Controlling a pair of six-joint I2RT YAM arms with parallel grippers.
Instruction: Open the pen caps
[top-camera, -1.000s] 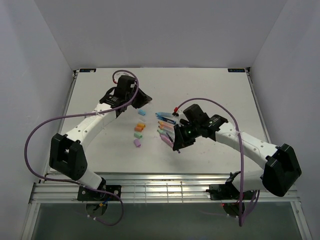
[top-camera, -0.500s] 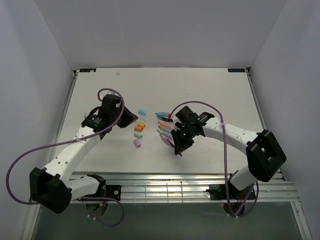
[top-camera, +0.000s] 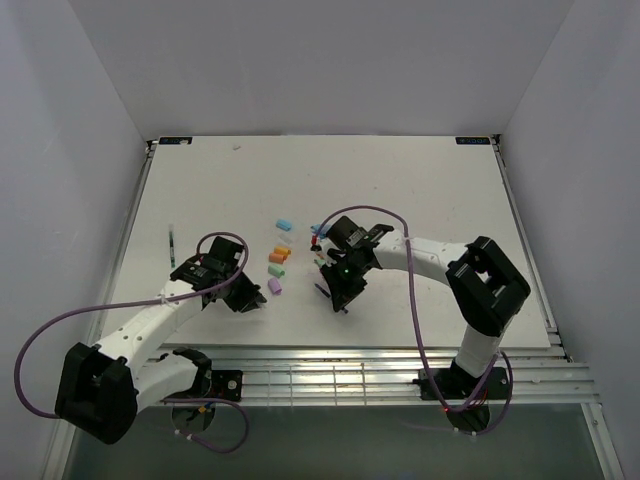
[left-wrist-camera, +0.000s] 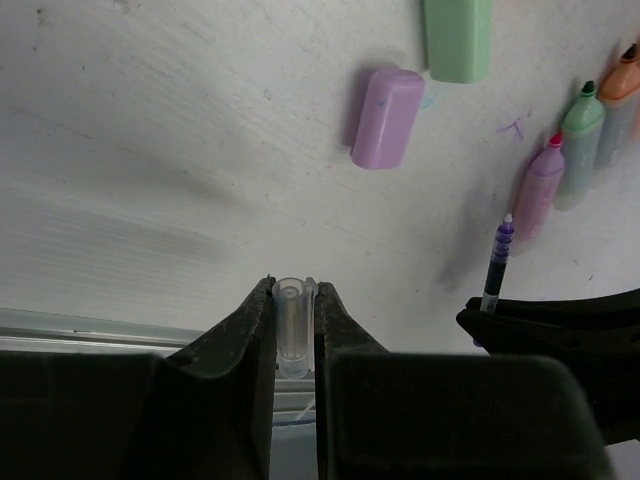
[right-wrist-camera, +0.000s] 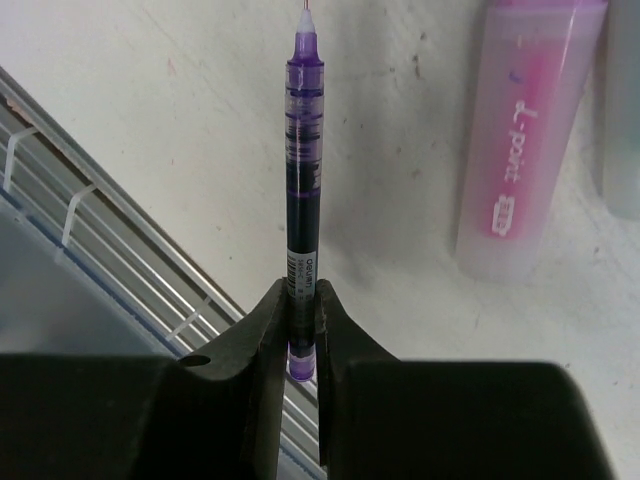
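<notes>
white table (top-camera: 420, 190), loose pastel pen caps (top-camera: 278, 257), uncapped highlighters (left-wrist-camera: 541, 190)

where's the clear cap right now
The clear cap is pinched in the left tool, shown in the left wrist view, near the table's front edge on the left, just short of the lilac cap.

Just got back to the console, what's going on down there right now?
The right gripper is shut on a thin purple pen, whose bare tip points away from the jaws. The left gripper is shut on a small clear cap, held apart from the pen and probably that pen's own. On the table a purple cap and a green cap lie loose near the uncapped highlighters.
</notes>
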